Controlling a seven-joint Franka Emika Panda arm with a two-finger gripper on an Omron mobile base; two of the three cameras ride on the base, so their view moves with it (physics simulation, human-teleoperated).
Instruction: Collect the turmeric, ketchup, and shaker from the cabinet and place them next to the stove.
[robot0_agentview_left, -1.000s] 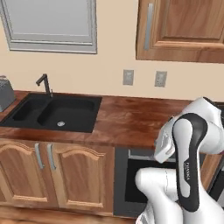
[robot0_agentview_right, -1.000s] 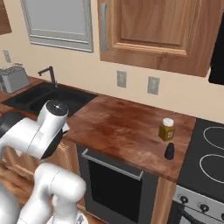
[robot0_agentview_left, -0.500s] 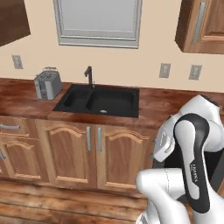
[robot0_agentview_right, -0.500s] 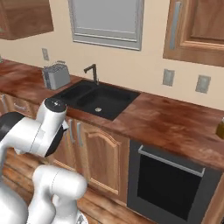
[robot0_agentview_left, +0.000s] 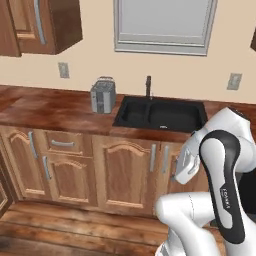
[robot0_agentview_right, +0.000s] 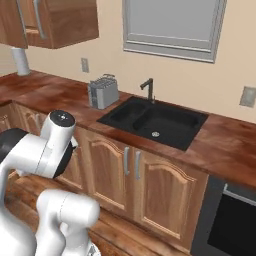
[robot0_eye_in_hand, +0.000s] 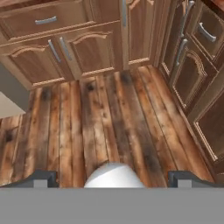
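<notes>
My gripper (robot0_eye_in_hand: 113, 178) points down at the wooden floor, held low in front of the base cabinets. Its two dark fingertips (robot0_eye_in_hand: 41, 177) stand wide apart at the bottom of the hand view, open, with nothing between them. A brown wooden wall cabinet (robot0_agentview_left: 42, 25) with a long steel handle hangs at the upper left, also seen as the cabinet (robot0_agentview_right: 55, 20) from the other side. Its door looks shut. The turmeric, the ketchup, the shaker and the stove are out of view.
A steel toaster (robot0_agentview_left: 103, 95) stands on the brown counter (robot0_agentview_left: 45, 110) left of the black sink (robot0_agentview_left: 160, 114) and its faucet (robot0_agentview_left: 148, 86). A white roll (robot0_agentview_right: 20, 61) stands at the counter's far left. A dark oven front (robot0_agentview_right: 235, 220) lies low on the right. Base cabinets (robot0_eye_in_hand: 65, 48) line the floor.
The whole picture has slid: the base has driven left along the counter. The stove has left the views, and the toaster and the left wall cabinet have come further in. The gripper stays open.
</notes>
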